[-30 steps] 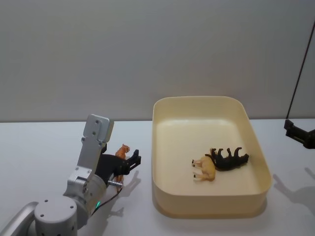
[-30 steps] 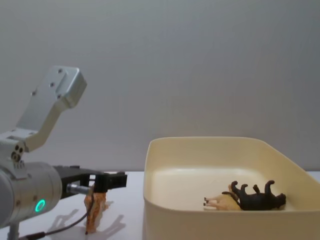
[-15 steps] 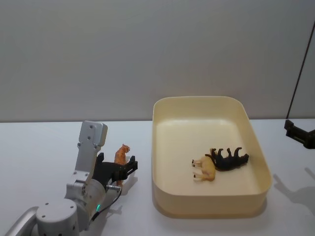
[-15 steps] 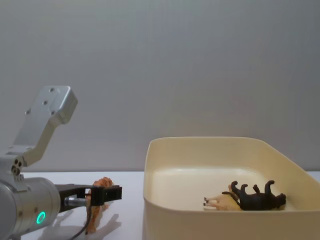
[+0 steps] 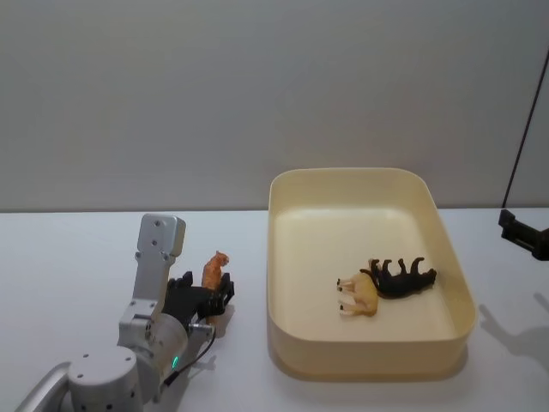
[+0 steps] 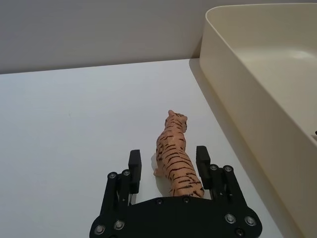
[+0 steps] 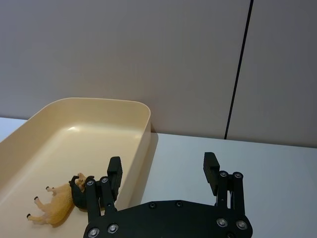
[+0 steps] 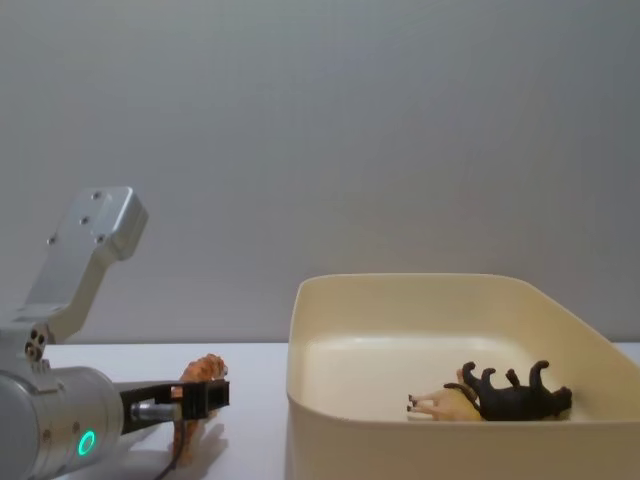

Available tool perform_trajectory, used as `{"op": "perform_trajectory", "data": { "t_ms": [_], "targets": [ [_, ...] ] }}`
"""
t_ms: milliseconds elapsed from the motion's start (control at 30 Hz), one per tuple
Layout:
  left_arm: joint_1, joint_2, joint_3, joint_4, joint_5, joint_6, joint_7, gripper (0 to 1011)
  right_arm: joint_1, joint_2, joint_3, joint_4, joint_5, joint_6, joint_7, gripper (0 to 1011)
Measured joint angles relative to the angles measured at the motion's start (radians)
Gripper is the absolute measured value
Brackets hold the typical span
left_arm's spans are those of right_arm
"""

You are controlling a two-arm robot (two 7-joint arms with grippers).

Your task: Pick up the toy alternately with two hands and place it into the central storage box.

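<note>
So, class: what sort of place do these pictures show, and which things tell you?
Probably a robot test bench, not a home: a bare white table before a plain grey wall, a cream storage box of toy animals, and the left gripper open around a toy tiger.

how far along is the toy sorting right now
Done: a tan animal and a black animal already lie on their sides in the storage box. In hand: the left gripper is open with a finger on each side of the standing tiger, on the table just left of the box, not yet clamped. Left: grip it, lift it and drop it in. The right gripper hangs open right of the box.
</note>
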State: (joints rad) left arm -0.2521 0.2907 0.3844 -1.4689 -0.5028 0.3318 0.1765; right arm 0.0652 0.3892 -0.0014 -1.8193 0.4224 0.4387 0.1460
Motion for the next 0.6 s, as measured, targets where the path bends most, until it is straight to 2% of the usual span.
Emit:
{"op": "perform_trajectory", "data": {
  "t_ms": [167,433,500,600],
  "targets": [
    [-0.002,-0.003,-0.001,0.006,-0.007,-0.002,0.001,516,0.0,0.0,0.0,0.0,0.0,0.0,0.0,1001],
    [-0.003,-0.004,-0.002,0.011,-0.007,-0.004,0.001,425,0.0,0.0,0.0,0.0,0.0,0.0,0.0,1001],
    [-0.005,-0.004,-0.003,0.011,0.001,-0.004,0.0,340,0.0,0.0,0.0,0.0,0.0,0.0,0.0,1001],
    [-0.01,-0.005,-0.004,0.01,0.019,-0.01,-0.004,300,0.0,0.0,0.0,0.0,0.0,0.0,0.0,1001]
  ]
}}
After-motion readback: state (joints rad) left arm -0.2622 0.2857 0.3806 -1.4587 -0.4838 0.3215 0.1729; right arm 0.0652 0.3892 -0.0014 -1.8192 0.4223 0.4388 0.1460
